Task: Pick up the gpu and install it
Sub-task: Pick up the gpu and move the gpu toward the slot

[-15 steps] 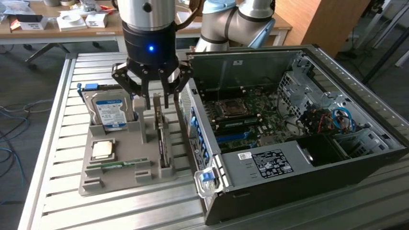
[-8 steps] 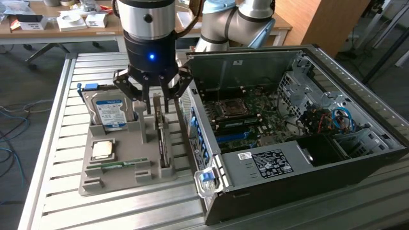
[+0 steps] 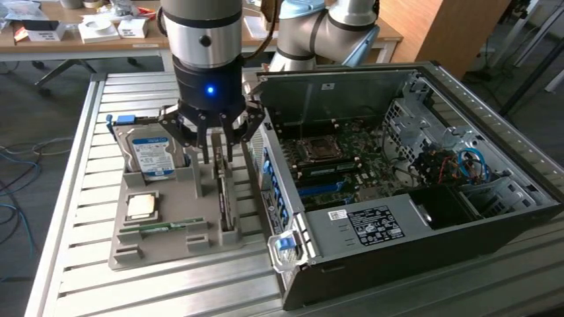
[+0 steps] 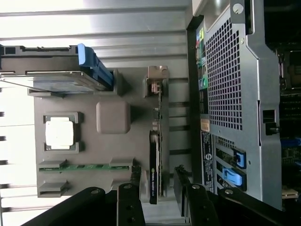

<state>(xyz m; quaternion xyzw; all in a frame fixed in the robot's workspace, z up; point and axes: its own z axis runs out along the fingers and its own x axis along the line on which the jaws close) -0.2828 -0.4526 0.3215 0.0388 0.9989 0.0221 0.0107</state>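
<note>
No wording is coming through legibly. The hard drive (image 3: 141, 135) is wearing a blue-and-white label (image 3: 154, 158), and the power supply (image 3: 401, 203), at four o'clock from it, is showing a black-and-white sticker (image 3: 376, 225), both unreadable

You are in a robotics lab or workshop. A slatted aluminium bench (image 3: 75, 198) carries an open desktop computer case (image 3: 423, 238) with its motherboard (image 3: 344, 158) exposed. Beside it a grey parts tray (image 3: 168, 247) holds a hard drive (image 3: 152, 155) and the gpu (image 4: 153, 165). A robot arm (image 3: 207, 39) hangs over the tray. A cluttered wooden desk (image 3: 88, 45) stands at the far side, and cables (image 3: 13, 178) trail on the floor at the exterior view's left.
</note>
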